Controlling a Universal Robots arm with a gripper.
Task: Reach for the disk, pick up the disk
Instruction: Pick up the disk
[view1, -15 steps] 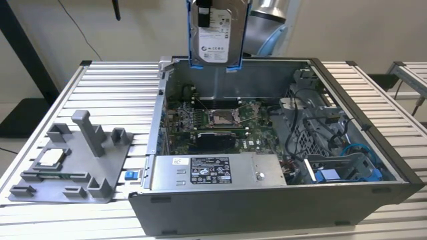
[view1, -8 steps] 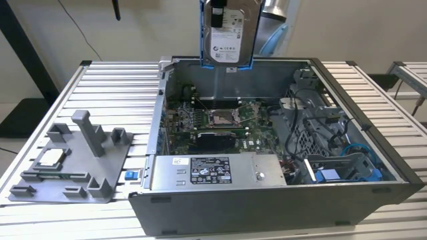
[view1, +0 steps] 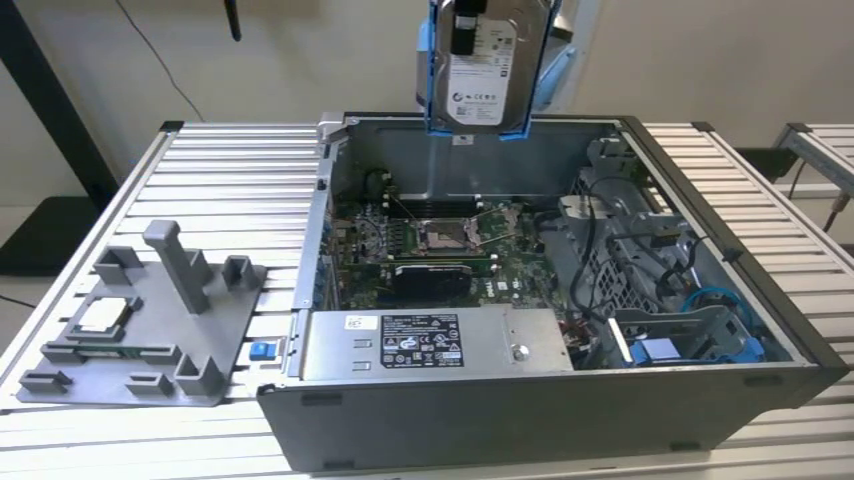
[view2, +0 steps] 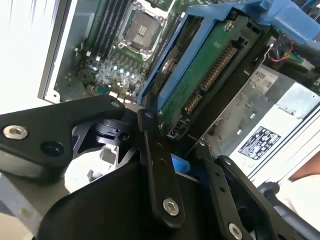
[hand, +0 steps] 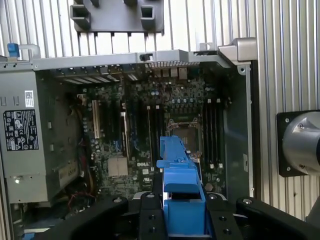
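Disk top beyond upper edge

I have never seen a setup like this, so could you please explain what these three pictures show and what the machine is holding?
This is one robot arm working over an open computer case that lies on a slatted metal table. The exterior view comes from a camera off the arm; both wrist views come from cameras riding near its wrist, looking into the case at the motherboard. The gripper, the black clamp at the arm's end, is shut on the disk, a silver hard drive in blue rails, held in the air above the case. On the exterior view's left, a grey fixture sits on the table with a small square chip on it.
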